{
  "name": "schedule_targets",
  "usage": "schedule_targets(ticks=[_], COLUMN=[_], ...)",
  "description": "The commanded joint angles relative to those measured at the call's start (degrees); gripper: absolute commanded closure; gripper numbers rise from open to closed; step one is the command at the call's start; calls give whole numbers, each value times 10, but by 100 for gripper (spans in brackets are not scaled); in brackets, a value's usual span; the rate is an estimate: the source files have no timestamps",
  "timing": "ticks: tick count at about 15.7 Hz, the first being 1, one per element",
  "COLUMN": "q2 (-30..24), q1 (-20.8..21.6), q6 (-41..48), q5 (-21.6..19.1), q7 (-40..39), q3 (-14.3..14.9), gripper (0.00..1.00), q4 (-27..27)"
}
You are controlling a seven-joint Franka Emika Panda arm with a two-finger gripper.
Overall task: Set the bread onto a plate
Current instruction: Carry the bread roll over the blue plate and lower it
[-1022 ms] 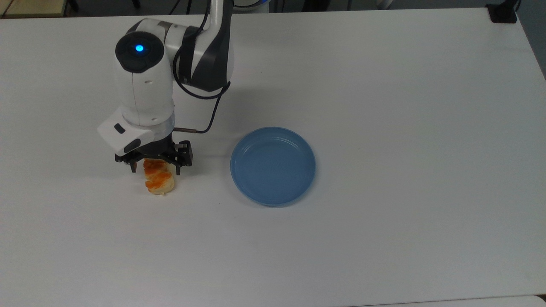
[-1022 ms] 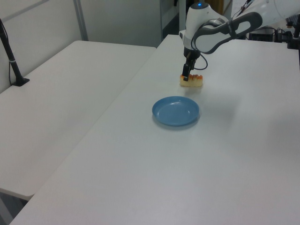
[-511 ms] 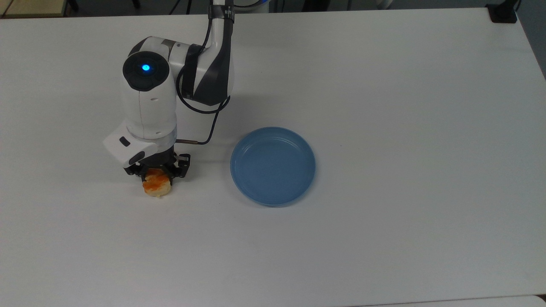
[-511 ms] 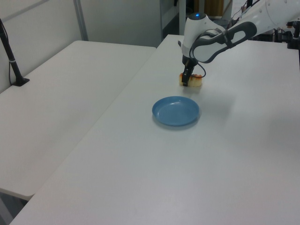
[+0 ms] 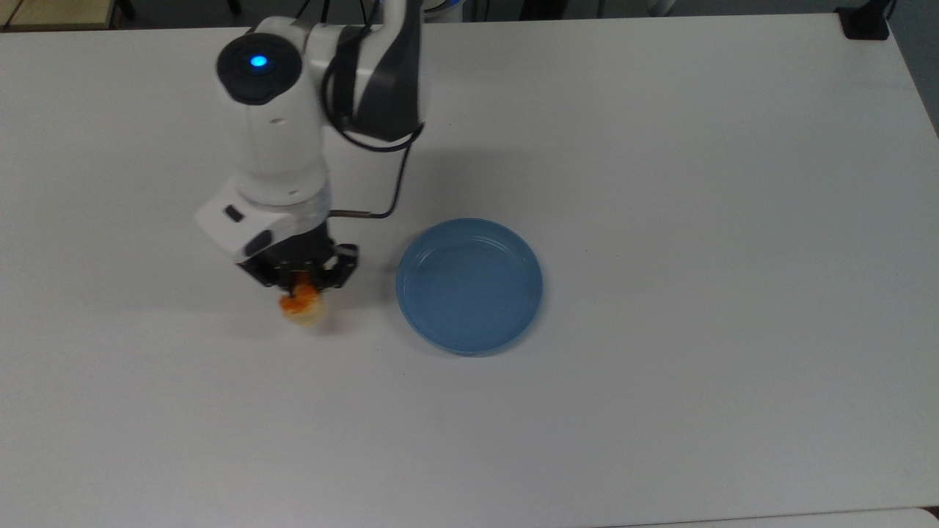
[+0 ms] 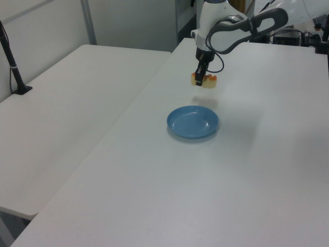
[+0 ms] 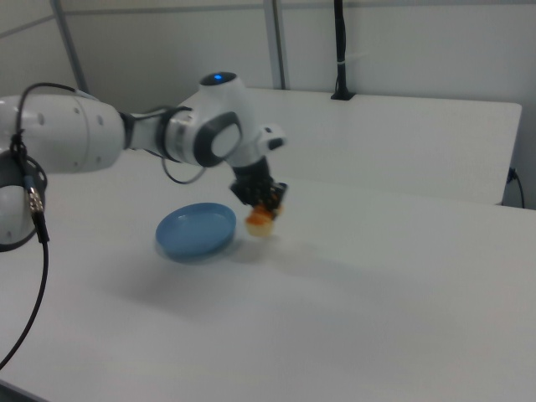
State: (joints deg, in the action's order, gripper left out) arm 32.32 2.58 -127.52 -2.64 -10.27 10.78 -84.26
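Lifted since a second ago, the bread (image 5: 302, 306) no longer lies on the white table (image 5: 660, 411); it hangs in the air, pinched between the fingers of the gripper (image 5: 299, 281), and it has shifted a little toward the plate. A half second back the roll was still low at the tabletop, with the claw closing round it.

Going left to right across the top view: the arm (image 5: 275, 132) with its blue light stands over the table's left half, the black gripper points down beneath it, and the bread's pale end with an orange-brown top shows just below the fingers. Right of that, near but apart, sits the blue plate (image 5: 469, 286), flat on the table and bare inside.

From the left view, the bread (image 6: 204, 80) hangs level under the gripper (image 6: 198, 78), clear of the surface, with its faint shadow on the table below and the plate (image 6: 193, 122) nearer the camera. On the right view, the plate (image 7: 196, 231) lies to the left and the held bread (image 7: 260, 218) hangs just beside its right rim.
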Motion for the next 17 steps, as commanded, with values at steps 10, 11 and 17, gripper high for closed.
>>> schedule_targets(ticks=[10,11,17], q2=[12,19,15], q1=[154,154,154], q6=[21,10,0], q5=[-7,-8,8], q7=[151,152,171], q3=[-6,-6,-6], gripper=[57,49,0], q4=[-17,-17,-17])
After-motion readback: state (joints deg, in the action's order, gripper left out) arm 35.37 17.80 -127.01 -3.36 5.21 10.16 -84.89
